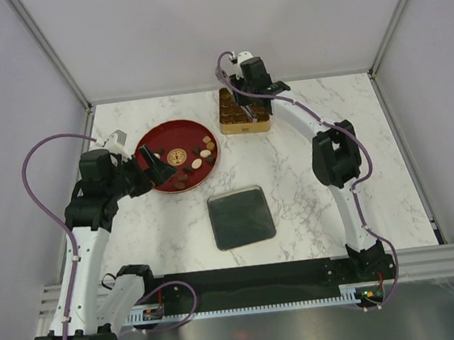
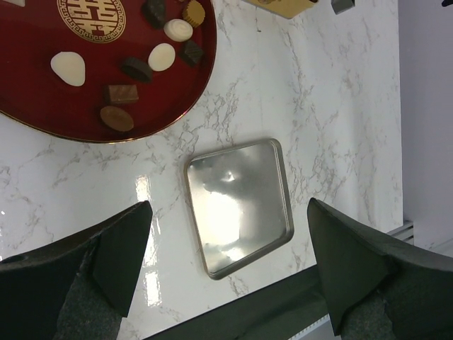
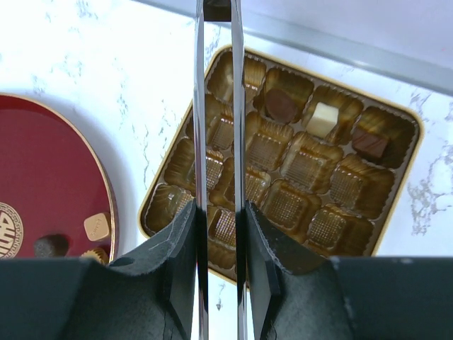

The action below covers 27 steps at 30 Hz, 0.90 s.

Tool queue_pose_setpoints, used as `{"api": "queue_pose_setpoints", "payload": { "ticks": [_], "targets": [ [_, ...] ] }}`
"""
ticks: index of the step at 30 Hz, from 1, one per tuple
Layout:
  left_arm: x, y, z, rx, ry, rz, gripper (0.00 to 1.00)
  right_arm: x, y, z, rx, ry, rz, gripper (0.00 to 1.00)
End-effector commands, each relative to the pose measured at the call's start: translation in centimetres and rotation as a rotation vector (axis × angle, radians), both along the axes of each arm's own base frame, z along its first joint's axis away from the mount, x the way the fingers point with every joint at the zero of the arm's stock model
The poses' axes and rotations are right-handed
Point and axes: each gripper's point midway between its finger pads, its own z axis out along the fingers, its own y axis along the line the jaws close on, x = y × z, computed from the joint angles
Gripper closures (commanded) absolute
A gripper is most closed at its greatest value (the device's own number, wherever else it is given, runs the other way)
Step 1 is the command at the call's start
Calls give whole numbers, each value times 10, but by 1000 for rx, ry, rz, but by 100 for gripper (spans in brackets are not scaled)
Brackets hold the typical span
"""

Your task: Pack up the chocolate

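Several chocolates lie on the right side of the red dish, dark, light brown and cream; they also show in the left wrist view. My left gripper is open and empty above the dish's near edge, its fingers spread wide. My right gripper is shut on metal tongs that reach over the gold tray. Three chocolates sit in the tray's far row. Something dark shows between the tong tips at the frame's top edge; I cannot tell what it is.
A square metal lid lies flat on the marble in front of the dish, also in the left wrist view. The red dish's edge lies left of the tray. White walls enclose the table on three sides.
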Motion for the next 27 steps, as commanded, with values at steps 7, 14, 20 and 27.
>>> {"api": "queue_pose_setpoints", "payload": {
  "ticks": [7, 14, 20, 27],
  "targets": [
    [7, 2, 14, -8, -61, 16, 1, 10, 8, -9, 14, -16, -2, 65],
    [11, 1, 16, -15, -63, 15, 2, 8, -2, -26, -40, -2, -23, 64],
    [13, -1, 21, -23, -69, 7, 1, 0, -1, -33, -35, 22, -3, 64],
    [12, -2, 22, -27, -73, 4, 1, 0, -5, -34, -50, 13, -14, 56]
  ]
}}
